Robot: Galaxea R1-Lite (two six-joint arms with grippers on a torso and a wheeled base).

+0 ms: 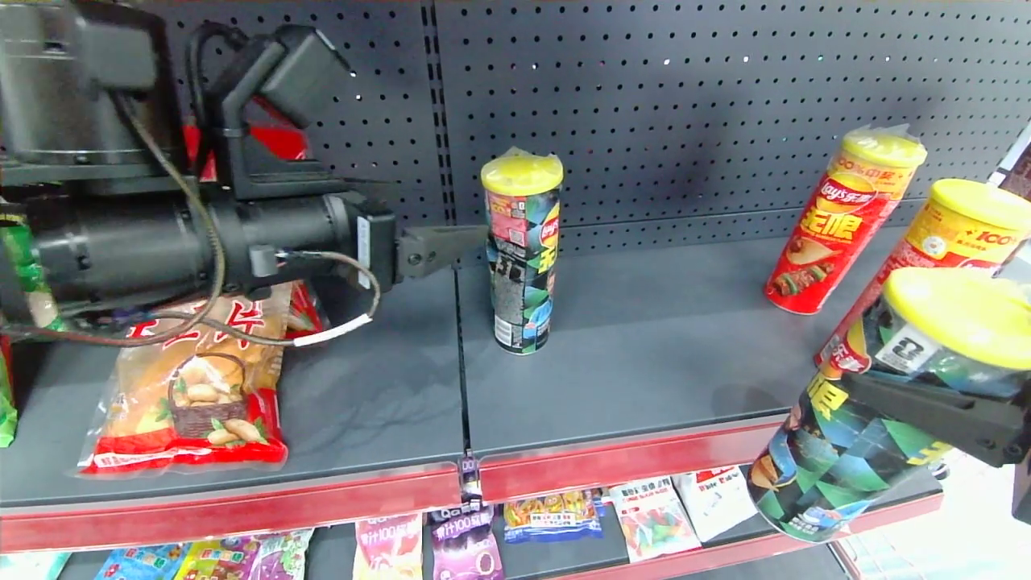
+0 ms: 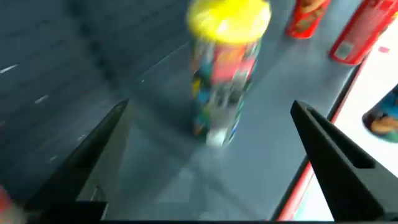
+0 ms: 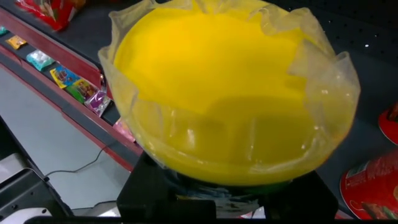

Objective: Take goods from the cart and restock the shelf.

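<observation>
One tilted can sat clamped in the right gripper, bare shelf just ahead and leftward; the left gripper hung spread wide beside the upright can.

Head view: held chip can in right gripper covers the gripper's far finger & the base of the nearer red can, which is also cut by the right edge. Left arm hides the top of the snack bag & most of a red packet. Green pack cut by left edge. Lower-shelf sachets too small to ID; front ones cut by bottom edge.

Left wrist view: standing chip can blurred, label unreadable; far red can & nearer red can cut by top edge.

Right wrist view: yellow lid hides the can body & fingers.
</observation>
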